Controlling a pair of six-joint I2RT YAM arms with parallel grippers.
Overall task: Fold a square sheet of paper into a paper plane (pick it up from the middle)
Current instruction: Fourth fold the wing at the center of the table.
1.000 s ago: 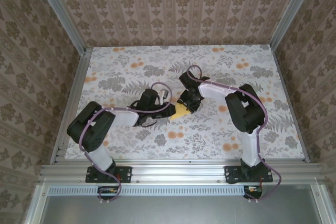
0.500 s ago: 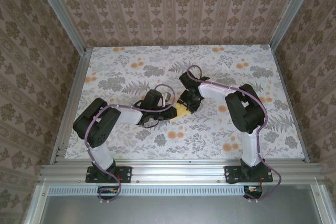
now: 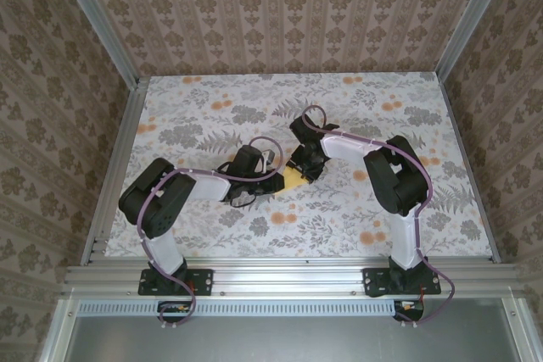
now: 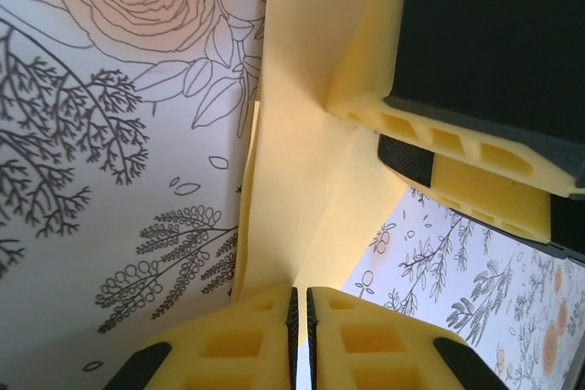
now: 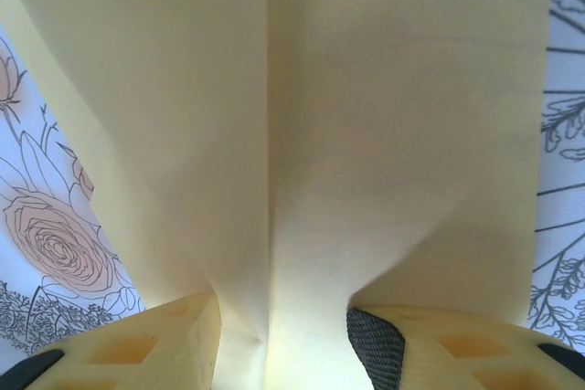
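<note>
**Item: paper plane** (image 3: 293,181), pale yellow, partly folded. We note one long centre crease (image 5: 269,134) and a pointed corner aimed at the worktop's near edge.

**Place:** about midway between the left and right edges of the floral worktop (image 3: 212,116), slightly nearer the near edge, between the two grippers.

**Left gripper** (image 3: 273,178): we record its fingers (image 4: 247,344) clenched together on the paper's lower fold.

**Right gripper** (image 3: 304,167): we record its jaws part-way apart, over the paper. The creased paper fills the gap between the two fingers (image 5: 164,340).
</note>
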